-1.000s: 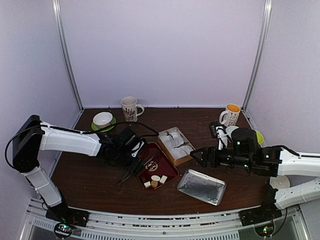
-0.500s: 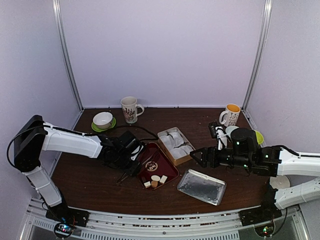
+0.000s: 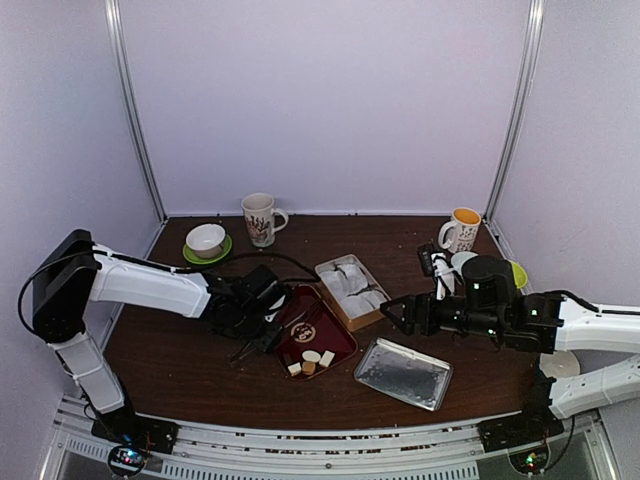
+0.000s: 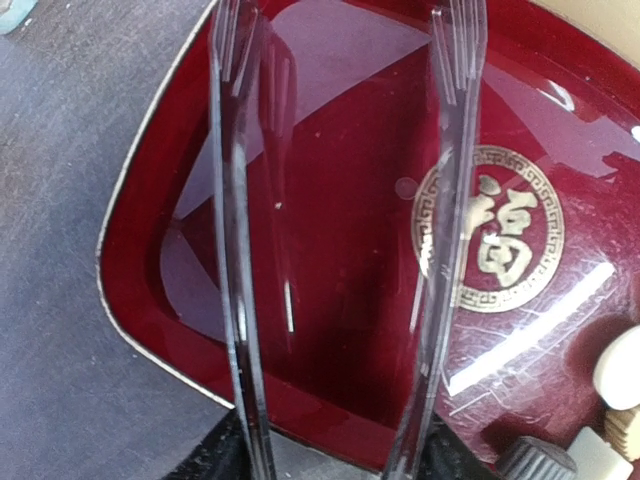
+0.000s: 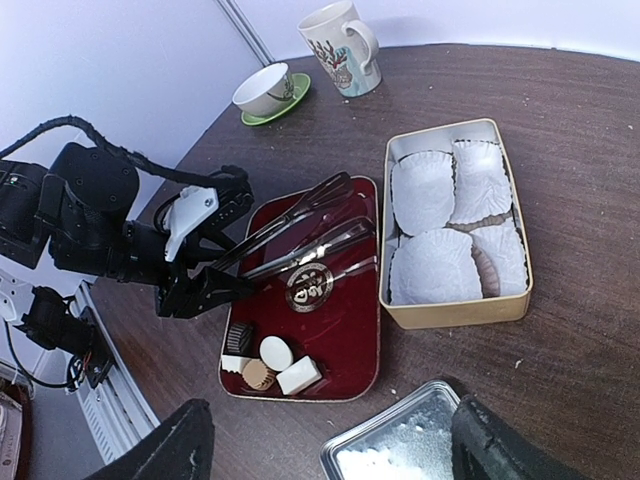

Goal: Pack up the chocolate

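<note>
Running off the top edge of the left wrist view, the tips of the left gripper (image 5: 358,222) are cut from sight there. Its clear fingers (image 4: 232,250) are hard to separate from their own reflections in the glossy red tray (image 5: 340,335), and whether they touch the tray's floor cannot be told. The fingers stand partly apart with only bare tray showing between them, so the tool holds nothing. The chocolate (image 5: 270,362) lies outside that gap, back toward the wrist and just beside the root of one finger, at the tray's end nearest the wrist; the wrist view crops it at the corner. The gold emblem (image 4: 495,240) shows under and just beyond that same finger. Ahead of the tips and off to one side sits the tan tin (image 5: 455,315) with its white paper liners (image 5: 435,270). The right gripper (image 3: 386,309) hangs wide open and empty near the tin and the loose metal lid (image 3: 402,373).
</note>
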